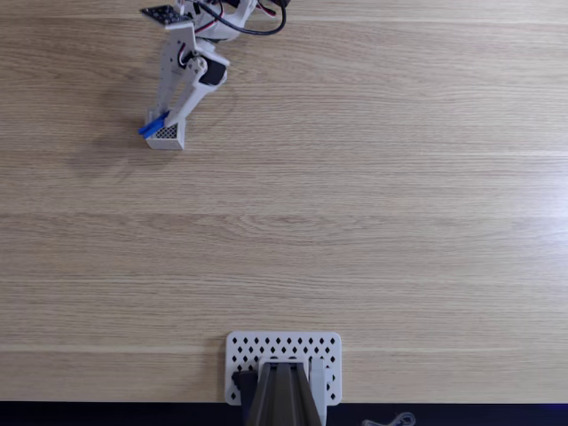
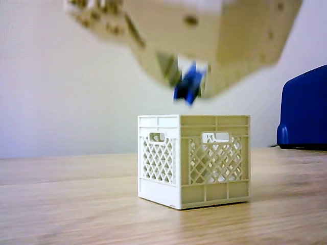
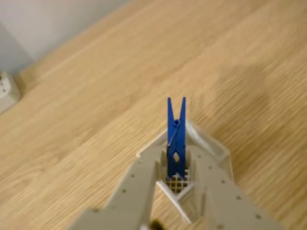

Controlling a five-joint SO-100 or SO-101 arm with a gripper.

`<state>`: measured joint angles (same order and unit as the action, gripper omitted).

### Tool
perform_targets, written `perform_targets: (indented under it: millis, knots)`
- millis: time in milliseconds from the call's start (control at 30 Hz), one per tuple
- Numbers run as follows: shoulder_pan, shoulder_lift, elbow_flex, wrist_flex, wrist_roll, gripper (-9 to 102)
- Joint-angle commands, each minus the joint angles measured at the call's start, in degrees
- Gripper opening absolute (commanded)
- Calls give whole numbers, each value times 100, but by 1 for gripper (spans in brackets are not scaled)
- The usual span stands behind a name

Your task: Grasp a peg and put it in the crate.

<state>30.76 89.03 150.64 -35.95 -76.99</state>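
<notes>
Hand (image 3: 176, 165) is closed on the peg (image 3: 176, 136), fingers pinching its lower half. Wrist view: peg stands along the fingers, forked end pointing up-frame, past the crate's (image 3: 218, 148) far rim. Mesh bottom shows directly below the grip, so the peg is over the opening, not inside.

Fixed view, upper left of frame: arm reaches down to the crate (image 1: 167, 135), peg (image 1: 153, 125) pokes out at the left side of the hand (image 1: 160, 122). No height info from here. Bottom centre of that frame: white perforated plate (image 1: 284, 351) at the near edge of the wooden surface (image 1: 355, 222), well apart from the crate.

Other view, side-on at surface level: peg (image 2: 188, 84) hangs clear above the crate (image 2: 194, 158) rim, visible gap between them. Hand (image 2: 190, 81) is blurred there, so the grip can't really be read. Blue object (image 2: 304, 109) at right edge, behind the crate.
</notes>
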Motion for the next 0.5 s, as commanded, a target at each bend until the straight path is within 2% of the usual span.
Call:
perform_targets:
  millis: [0, 200, 400, 467]
  knots:
    - [35, 9, -404, -193, 53, -1]
    - [35, 18, -413, -193, 79, 2]
    - [97, 9, -475, -193, 114, 16]
    - [97, 9, -475, -193, 123, 17]
